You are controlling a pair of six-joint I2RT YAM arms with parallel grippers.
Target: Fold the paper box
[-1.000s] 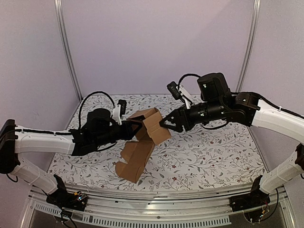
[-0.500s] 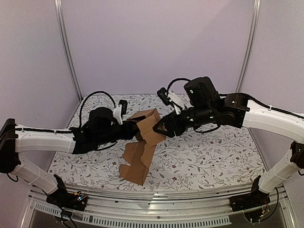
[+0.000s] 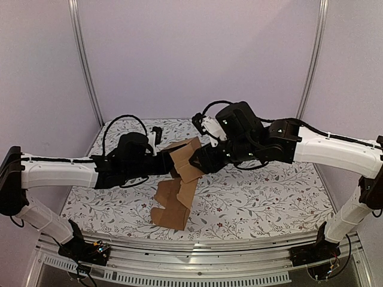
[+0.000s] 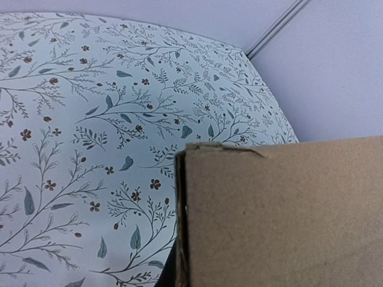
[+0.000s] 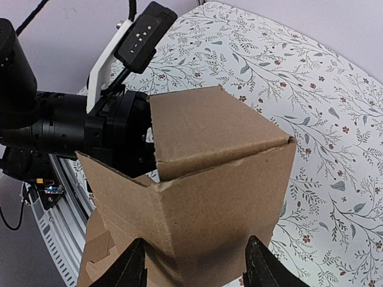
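The box (image 3: 181, 161), half formed into a cube, is hanging above the table (image 3: 269, 191) between both arms, its loose flaps trailing down toward the cloth. The left gripper (image 3: 166, 166) is sitting behind the box's far wall, probably bracing it (cardboard is hiding its fingers, so I cannot tell its grip). The right gripper (image 5: 197, 266) is facing a corner with fingers spread, seemingly lining up to press a panel. The brown card is showing no readable print.
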